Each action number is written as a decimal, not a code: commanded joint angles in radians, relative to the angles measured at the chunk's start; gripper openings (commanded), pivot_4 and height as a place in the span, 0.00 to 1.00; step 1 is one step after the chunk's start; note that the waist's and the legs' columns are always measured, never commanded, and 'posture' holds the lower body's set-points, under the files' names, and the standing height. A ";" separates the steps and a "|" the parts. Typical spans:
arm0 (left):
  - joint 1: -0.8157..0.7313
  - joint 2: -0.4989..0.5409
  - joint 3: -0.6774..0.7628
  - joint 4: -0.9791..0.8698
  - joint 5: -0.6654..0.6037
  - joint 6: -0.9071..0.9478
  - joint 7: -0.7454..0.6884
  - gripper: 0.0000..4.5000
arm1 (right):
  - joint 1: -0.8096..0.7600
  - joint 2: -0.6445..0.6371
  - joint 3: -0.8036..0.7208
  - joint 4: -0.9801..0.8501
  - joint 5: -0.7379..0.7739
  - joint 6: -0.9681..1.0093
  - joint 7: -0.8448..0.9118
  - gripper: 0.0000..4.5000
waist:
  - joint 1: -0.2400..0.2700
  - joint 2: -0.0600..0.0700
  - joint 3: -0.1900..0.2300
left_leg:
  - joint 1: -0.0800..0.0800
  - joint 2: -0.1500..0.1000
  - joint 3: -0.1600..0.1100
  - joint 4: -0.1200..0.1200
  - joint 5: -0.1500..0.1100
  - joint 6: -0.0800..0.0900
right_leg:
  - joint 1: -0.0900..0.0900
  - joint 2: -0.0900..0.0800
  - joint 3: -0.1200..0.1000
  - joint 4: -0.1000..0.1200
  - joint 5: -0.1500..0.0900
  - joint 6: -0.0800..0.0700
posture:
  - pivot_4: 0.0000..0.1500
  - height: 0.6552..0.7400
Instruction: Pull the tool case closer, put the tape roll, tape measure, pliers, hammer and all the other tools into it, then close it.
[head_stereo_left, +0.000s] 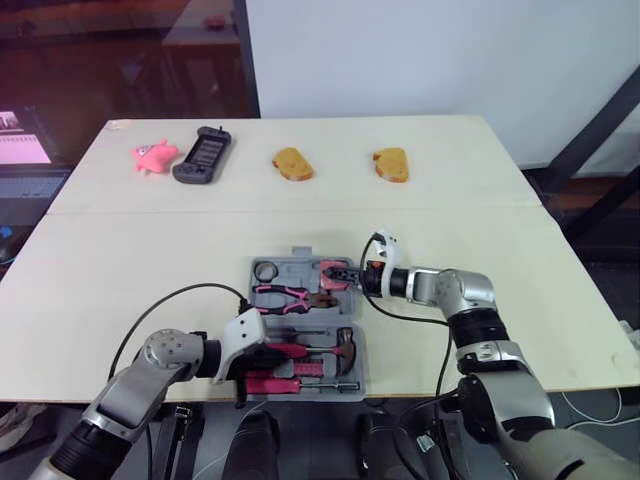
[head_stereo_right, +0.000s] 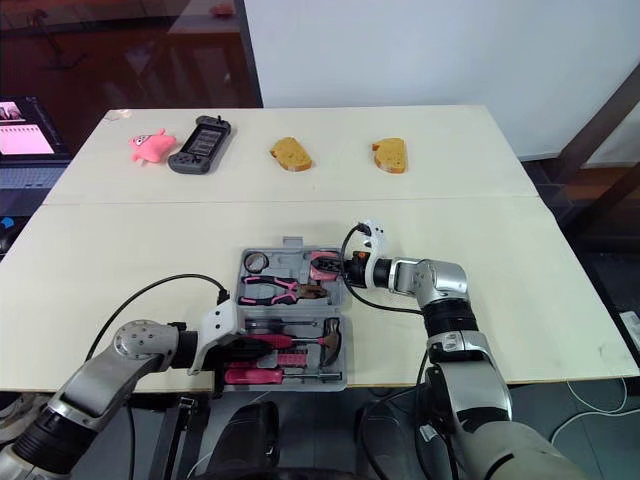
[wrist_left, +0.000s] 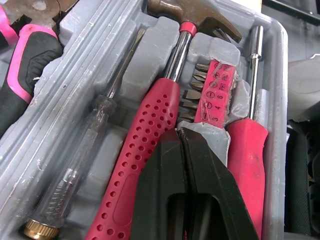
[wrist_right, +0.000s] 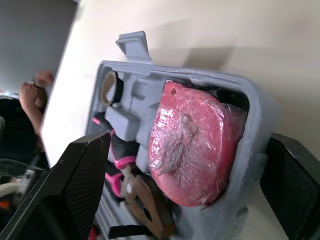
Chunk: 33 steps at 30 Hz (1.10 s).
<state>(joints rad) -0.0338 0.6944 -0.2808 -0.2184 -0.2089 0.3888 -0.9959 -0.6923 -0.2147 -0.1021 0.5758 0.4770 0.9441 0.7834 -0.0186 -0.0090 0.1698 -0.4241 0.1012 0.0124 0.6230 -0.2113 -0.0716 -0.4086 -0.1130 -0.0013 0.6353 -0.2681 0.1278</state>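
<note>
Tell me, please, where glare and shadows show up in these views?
Right wrist view: the plastic wrap on the tape measure glints, and the tool case throws a shadow on the table. Left wrist view: the hammer shaft carries bright highlights.

The surface (head_stereo_left: 150, 260) is lit brightly and evenly from above, so that only soft, short shadows are thrown beside the tool case (head_stereo_left: 300, 272), while the dark glass wall (head_stereo_left: 120, 60) behind it is marked by reddish reflections. In the left wrist view small glints are seen on the metal shaft of the hammer (wrist_left: 175, 55). In the right wrist view white glare is caught on the plastic wrap of the tape measure (wrist_right: 192, 145).
</note>
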 joint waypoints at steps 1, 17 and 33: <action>0.048 0.008 -0.028 0.037 0.028 0.042 0.015 0.00 | -0.011 0.022 -0.021 -0.061 0.085 0.005 0.098 0.99 | 0.000 0.000 0.000 | 0.000 0.000 0.000 0.000 0.000 0.000 | 0.000 0.000 0.000 0.000 0.001 0.001 | 1.00 0.77; 0.096 -0.068 0.219 -0.042 -0.184 0.097 0.076 0.00 | 0.076 -0.049 -0.021 -0.353 0.243 0.119 0.217 0.99 | 0.004 0.002 0.001 | -0.001 0.000 0.000 -0.001 0.000 0.000 | -0.002 0.000 0.000 0.000 0.000 0.000 | 1.00 0.77; 0.265 0.190 0.740 0.091 -0.404 0.034 -0.212 0.00 | 0.239 -0.240 0.055 -0.731 0.394 0.210 0.345 0.99 | 0.009 0.002 0.002 | -0.002 0.000 0.000 -0.002 0.000 0.000 | -0.003 0.000 0.000 -0.002 -0.001 -0.002 | 1.00 0.77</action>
<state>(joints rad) 0.2377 0.8712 0.4328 -0.1345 -0.6140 0.4578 -1.1793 -0.4730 -0.4301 -0.0538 -0.0530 0.8135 1.1355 1.0979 -0.0094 -0.0068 0.1719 -0.4266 0.1014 0.0127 0.6207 -0.2115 -0.0719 -0.4118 -0.1130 -0.0014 0.6323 -0.2694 0.1255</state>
